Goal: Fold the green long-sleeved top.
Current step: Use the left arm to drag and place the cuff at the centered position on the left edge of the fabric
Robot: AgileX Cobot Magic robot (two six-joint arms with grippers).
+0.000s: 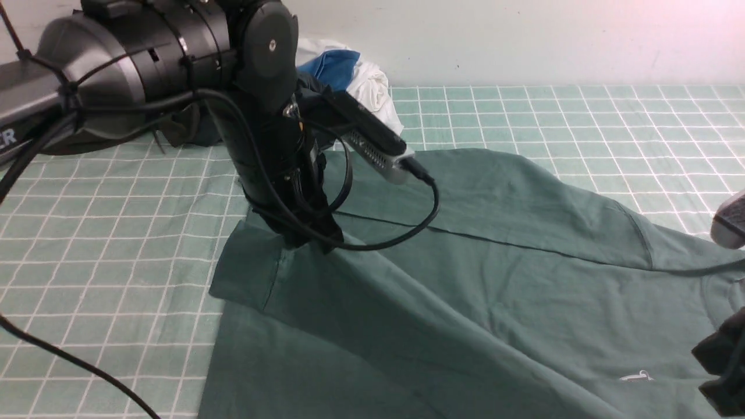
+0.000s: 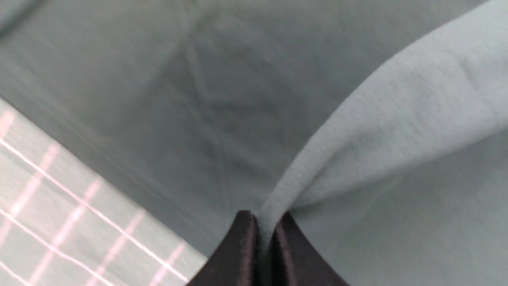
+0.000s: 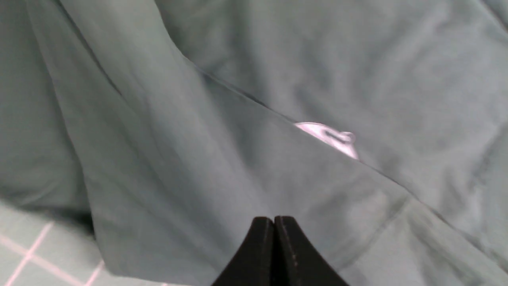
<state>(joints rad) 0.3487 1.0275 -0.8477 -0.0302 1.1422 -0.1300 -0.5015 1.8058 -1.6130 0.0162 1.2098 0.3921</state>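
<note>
The green long-sleeved top (image 1: 495, 279) lies spread over the checked table, its small white logo (image 1: 637, 377) near the front right. My left gripper (image 1: 308, 241) reaches down onto the top's left part. In the left wrist view it (image 2: 265, 218) is shut on a raised ridge of the green fabric (image 2: 377, 131), pinched between the black fingers. My right gripper (image 1: 724, 372) shows only as a dark shape at the right edge. In the right wrist view its jaws (image 3: 274, 220) are pressed together over the top (image 3: 198, 159), close to the logo (image 3: 329, 137), with no cloth seen between them.
A green checked cloth (image 1: 87, 233) covers the table. A pile of blue and white clothes (image 1: 355, 75) sits at the back by the wall, with a dark garment (image 1: 186, 128) beside it behind my left arm. Black cables (image 1: 401, 233) trail over the top.
</note>
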